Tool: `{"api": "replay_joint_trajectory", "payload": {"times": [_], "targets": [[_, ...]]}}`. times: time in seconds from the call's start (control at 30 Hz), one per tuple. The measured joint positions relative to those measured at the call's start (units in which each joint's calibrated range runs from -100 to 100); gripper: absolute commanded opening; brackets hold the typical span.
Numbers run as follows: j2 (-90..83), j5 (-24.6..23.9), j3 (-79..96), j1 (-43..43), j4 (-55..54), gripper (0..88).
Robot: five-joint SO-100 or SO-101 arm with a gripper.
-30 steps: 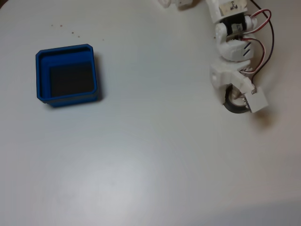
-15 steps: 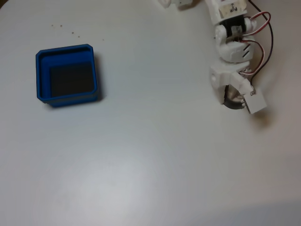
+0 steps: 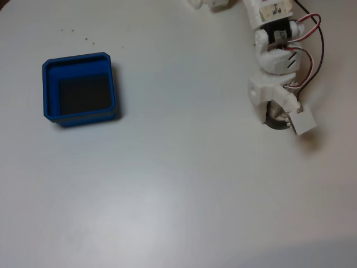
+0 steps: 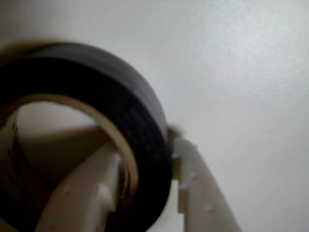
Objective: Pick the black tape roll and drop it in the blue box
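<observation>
Black tape roll (image 4: 140, 125) is right up in the wrist view, huge and a bit blurry, with its beige inner core facing the camera. One white finger (image 4: 87, 193) sits inside the ring against the core and the other finger (image 4: 203, 193) is outside against the black wrap, so the end effector (image 4: 147, 188) is pinched down on the wall of the roll, open only as wide as that wall is thick.

From the fixed view the white arm (image 3: 273, 53) comes in from the top right, red and black wires (image 3: 318, 39) looping off its side, and the end effector (image 3: 279, 118) is down over the roll (image 3: 274, 124); only a dark arc of tape peeks out from under the white plastic. Can't really tell whether the roll touches the tabletop (image 3: 184, 184) or not.

Bright blue box (image 3: 50, 89) is way over on the left side of that view, well apart from the arm, sitting upright with its dark floor showing.
</observation>
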Motion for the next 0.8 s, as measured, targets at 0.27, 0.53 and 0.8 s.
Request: {"api": "replay_joint_trajectory", "payload": {"times": [0.27, 0.53, 0.8], "targets": [[0.00, 0.00, 0.00, 0.49, 0.08, 1.0], [-0.08, 0.00, 0.00, 0.79, 0.08, 1.0], [-7.79, 0.08, 0.00, 2.18, 2.22, 1.0]]}}
